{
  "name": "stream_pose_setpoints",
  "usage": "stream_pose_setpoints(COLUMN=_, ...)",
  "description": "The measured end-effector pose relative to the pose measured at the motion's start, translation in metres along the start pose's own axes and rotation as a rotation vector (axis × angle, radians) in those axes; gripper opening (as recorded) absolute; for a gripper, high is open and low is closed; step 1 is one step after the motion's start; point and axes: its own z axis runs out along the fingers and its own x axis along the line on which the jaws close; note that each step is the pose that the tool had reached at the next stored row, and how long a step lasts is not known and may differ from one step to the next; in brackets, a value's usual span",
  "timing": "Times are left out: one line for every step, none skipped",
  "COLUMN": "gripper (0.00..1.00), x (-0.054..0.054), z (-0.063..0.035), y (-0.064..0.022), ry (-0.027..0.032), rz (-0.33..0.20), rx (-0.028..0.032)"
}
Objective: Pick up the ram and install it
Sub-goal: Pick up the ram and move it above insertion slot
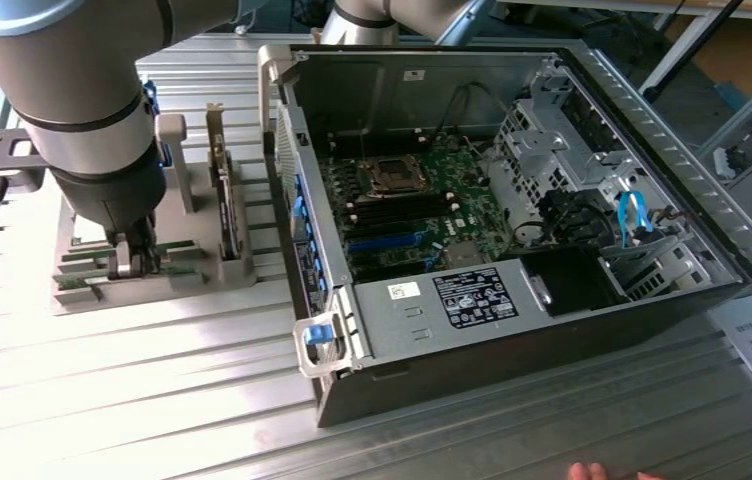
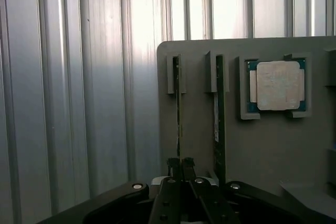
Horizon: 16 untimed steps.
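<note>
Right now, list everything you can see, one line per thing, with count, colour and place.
table: one, silver, slatted, under everything.
computer case: one, black and grey, open, on the table.
motherboard: one, green, inside the case.
holder: one, grey, on the table, at the exterior view's left of the case.
ram: one, green, edge-on in a holder slot.
second ram stick: one, green, in the neighbouring slot.
processor chip: one, silver, in a holder recess.
expansion card: one, dark, upright on the holder.
fingertips: a person's, at the exterior view's bottom edge.
arm: one, grey, above the holder.
hand: one, black, closed on the ram.
</note>
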Motion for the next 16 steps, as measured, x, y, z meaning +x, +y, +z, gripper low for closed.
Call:
stream_pose_setpoints(gripper=0.12, x=0.000, z=-0.0017, y=0.0000, ry=0.0000, rz=0.000, rx=0.0000)
stream_pose_setpoints(gripper=0.12, x=0.000, z=-0.0033, y=0.0000, ry=0.0000, rz=0.000, rx=0.0000)
stream_pose_setpoints(gripper=0.12, x=0.000, z=-0.0048, y=0.0000, ry=0.0000, rz=0.000, rx=0.0000)
stream_pose_setpoints(gripper=0.12, x=0.000, z=-0.0065, y=0.0000, ry=0.0000, rz=0.000, rx=0.0001)
stream_pose_setpoints(gripper=0.12, x=0.000, z=-0.0085, y=-0.0001, ry=-0.0001, rz=0.000, rx=0.0001)
stream_pose_setpoints(gripper=0.12, x=0.000, z=-0.0103, y=-0.0001, ry=0.0000, rz=0.000, rx=0.0001)
stream_pose_setpoints(gripper=0.12, x=0.000, z=-0.0122, y=0.0000, ry=0.0000, rz=0.000, rx=0.0000)
stream_pose_setpoints(gripper=0.12, x=0.000, z=-0.0144, y=0.0000, ry=0.0000, rz=0.000, rx=0.0000)
stream_pose_setpoints(gripper=0.12, x=0.000, z=-0.0185, y=0.0000, ry=0.0000, rz=0.000, rx=0.0000)
stream_pose_setpoints(gripper=0.12, x=0.000, z=-0.0231, y=0.0001, ry=0.0000, rz=0.000, rx=0.0000)
stream_pose_setpoints(gripper=0.12, x=0.000, z=-0.0274, y=0.0001, ry=0.0001, rz=0.000, rx=0.0000)
stream_pose_setpoints(gripper=0.12, x=0.000, z=-0.0307, y=0.0002, ry=0.0000, rz=0.000, rx=0.0000)
stream_pose_setpoints(gripper=0.12, x=0.000, z=-0.0328, y=0.0002, ry=-0.0001, rz=0.000, rx=0.0001)
stream_pose_setpoints(gripper=0.12, x=0.000, z=-0.0352, y=0.0002, ry=0.0000, rz=0.000, rx=0.0000)
stream_pose_setpoints(gripper=0.12, x=0.000, z=-0.0374, y=0.0002, ry=-0.0001, rz=0.000, rx=0.0000)
stream_pose_setpoints(gripper=0.12, x=0.000, z=-0.0400, y=0.0002, ry=0.0000, rz=0.000, rx=0.0000)
